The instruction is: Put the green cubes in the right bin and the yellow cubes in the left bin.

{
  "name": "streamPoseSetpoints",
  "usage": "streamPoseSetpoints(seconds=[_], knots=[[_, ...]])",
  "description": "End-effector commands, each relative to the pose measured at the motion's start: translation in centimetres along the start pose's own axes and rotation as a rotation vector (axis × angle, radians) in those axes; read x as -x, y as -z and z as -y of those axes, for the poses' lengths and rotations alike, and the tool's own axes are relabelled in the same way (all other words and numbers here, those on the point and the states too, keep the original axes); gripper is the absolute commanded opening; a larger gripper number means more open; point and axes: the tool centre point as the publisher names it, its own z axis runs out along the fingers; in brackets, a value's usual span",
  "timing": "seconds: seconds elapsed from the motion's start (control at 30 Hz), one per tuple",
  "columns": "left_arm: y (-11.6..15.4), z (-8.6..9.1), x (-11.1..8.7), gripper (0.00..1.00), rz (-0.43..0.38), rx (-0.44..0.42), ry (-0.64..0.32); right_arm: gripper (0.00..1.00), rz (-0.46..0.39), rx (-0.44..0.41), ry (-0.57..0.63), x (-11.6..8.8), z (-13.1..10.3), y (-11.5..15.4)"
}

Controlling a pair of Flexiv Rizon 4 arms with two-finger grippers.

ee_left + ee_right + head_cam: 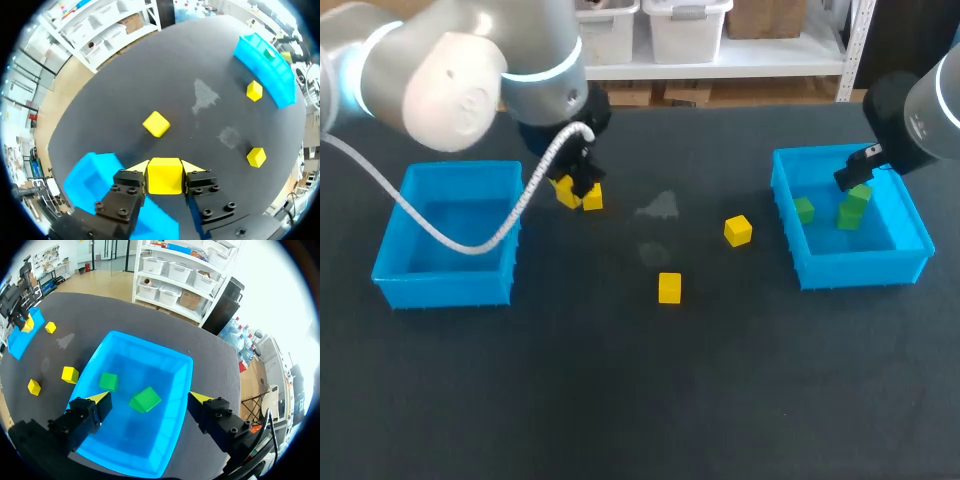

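Yellow cube (pixel 164 176), clamped in the left gripper (pixel 165 170), hangs just beside the left bin (pixel 92 175), not over it. Let go here and I reckon it drops onto the table (pixel 620 400) near that bin. The right gripper (pixel 150 397), right above the right bin, has its fingers spread wide.

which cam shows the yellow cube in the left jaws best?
Left wrist view: the held yellow cube sits large and unobstructed, a jaw against each side. Head view: small, partly hidden. Right wrist view: a distant speck.
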Motion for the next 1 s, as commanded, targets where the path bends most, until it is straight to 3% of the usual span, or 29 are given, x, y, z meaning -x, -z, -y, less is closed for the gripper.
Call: streamPoseSetpoints(seconds=[0.03,0.23,0.43,0.7,0.73,0.8,0.83,0.87,1.0], knots=[[2.8,-1.7,-1.7,0.00,0.053,0.002,0.036,1.00,0.004,-0.002,-0.001,-0.1,0.0,0.0],[4.6,-5.1,-3.3,0.00,0.082,0.039,0.139,1.00,0.004,-0.002,-0.001,-0.1,0.0,0.0],[4.8,-8.0,-6.7,0.00,0.064,0.081,0.238,1.00,0.004,-0.002,-0.001,-0.1,0.0,0.0],[3.4,-9.6,-10.3,0.00,0.017,0.098,0.325,1.00,0.004,-0.002,-0.001,-0.1,0.0,0.0],[3.3,-9.6,-10.6,0.09,0.010,0.094,0.332,1.00,0.004,-0.002,-0.001,-0.1,0.0,0.0],[3.0,-9.8,-11.2,0.40,-0.003,0.099,0.334,1.00,0.004,-0.002,-0.001,-0.1,0.0,0.0],[2.8,-9.9,-11.4,0.89,-0.010,0.102,0.338,1.00,0.004,-0.002,-0.001,-0.1,0.0,0.0],[2.7,-9.9,-11.6,1.00,-0.012,0.099,0.341,1.00,0.004,-0.002,-0.001,-0.1,0.0,0.0],[2.3,-9.9,-12.0,1.00,-0.022,0.091,0.351,1.00,0.004,-0.002,-0.001,-0.1,0.0,0.0]])
